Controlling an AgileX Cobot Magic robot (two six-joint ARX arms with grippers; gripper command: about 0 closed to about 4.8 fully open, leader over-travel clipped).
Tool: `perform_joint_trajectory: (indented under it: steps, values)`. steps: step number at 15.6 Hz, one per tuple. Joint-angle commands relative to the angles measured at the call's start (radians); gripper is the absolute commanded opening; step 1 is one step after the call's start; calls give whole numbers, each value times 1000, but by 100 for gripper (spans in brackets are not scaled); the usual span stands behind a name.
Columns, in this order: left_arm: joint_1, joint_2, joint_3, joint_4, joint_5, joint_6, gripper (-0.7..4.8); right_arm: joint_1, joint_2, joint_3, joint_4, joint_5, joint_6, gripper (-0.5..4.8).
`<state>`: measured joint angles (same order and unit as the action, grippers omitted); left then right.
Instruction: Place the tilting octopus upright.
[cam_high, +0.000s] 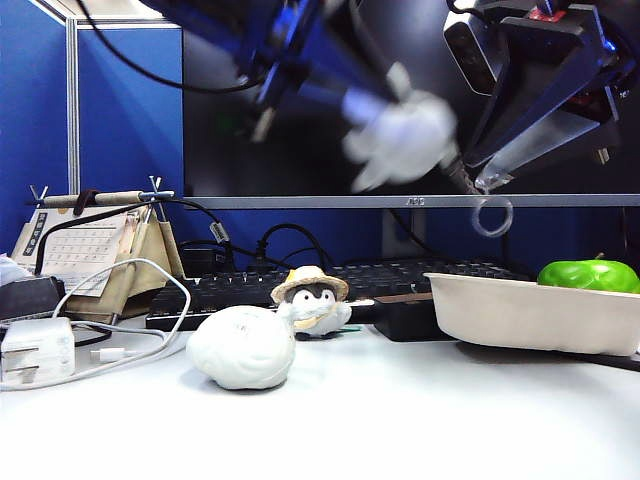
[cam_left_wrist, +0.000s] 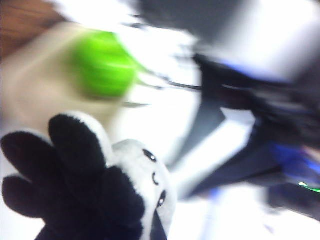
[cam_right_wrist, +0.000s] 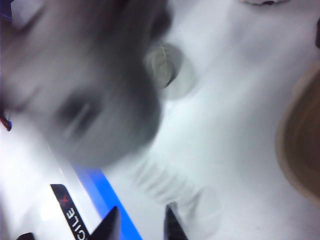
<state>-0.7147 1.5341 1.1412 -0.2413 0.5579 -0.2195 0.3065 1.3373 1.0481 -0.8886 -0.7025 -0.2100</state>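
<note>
The grey plush octopus (cam_high: 405, 135) hangs blurred high above the table, at the end of my blue left arm. In the left wrist view its grey face with black eyes (cam_left_wrist: 145, 175) and its dark tentacles fill the near corner, and my left gripper (cam_left_wrist: 150, 232) is shut on it. Its metal keyring (cam_high: 493, 216) dangles below and to the right. My right gripper (cam_high: 485, 180) hovers just right of the octopus, pointing down at it. Its fingertips (cam_right_wrist: 112, 225) stand apart with nothing between them, so the right gripper (cam_right_wrist: 142, 227) is open. The octopus (cam_right_wrist: 85, 100) shows there as a grey blur.
On the table below stand a straw-hatted penguin plush (cam_high: 311, 298) and a white brain-shaped lump (cam_high: 243, 345). A beige tray (cam_high: 530, 310) with a green apple (cam_high: 588, 275) is at the right. A keyboard (cam_high: 250, 290), a desk calendar (cam_high: 85, 250), and a charger with cables (cam_high: 38, 350) lie behind and to the left.
</note>
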Motion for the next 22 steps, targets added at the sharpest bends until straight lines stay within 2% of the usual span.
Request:
perform_joint_trajectory:
  steps: [1,2,4,5,6,7,11,13,16,17,18,19,20,21,22]
  values:
    - [0,-5,4,-79,-164,55,-6,1,-4,2,9,12,0,200]
    - [0,-5,4,-100,-170,59,-6,1,-4,2,12,10,0,231]
    - [0,-6,4,-129,-122,58,-6,1,-4,2,29,-19,0,240]
    - [0,-6,4,-127,-64,55,-6,1,-4,2,32,-30,0,240]
    - [0,-6,4,-121,35,49,-6,1,-4,2,33,-53,0,240]
    - [0,-6,4,-120,79,47,-6,1,-4,2,33,-71,0,239]
    - [-1,-6,4,-127,138,21,-6,1,-4,2,33,-174,0,240]
    - [-1,-6,4,-123,203,21,-6,1,-4,2,33,-199,0,239]
    - [-1,-6,4,-122,232,21,-6,1,-4,2,31,-199,0,236]
    - [-1,-6,4,-117,232,21,-6,1,-4,2,30,-199,0,212]
    - [-1,-6,4,-108,232,21,-6,2,-4,2,30,-199,0,153]
    - [-1,-6,4,-100,232,21,-6,2,-4,2,30,-199,0,120]
    - [-1,-6,4,-91,232,21,-6,2,-4,2,29,-199,0,41]
    - [-1,-6,4,-84,232,21,-5,2,-4,2,29,-199,-1,4]
    - [-1,-6,4,-76,232,21,-5,2,-4,2,29,-199,0,0]
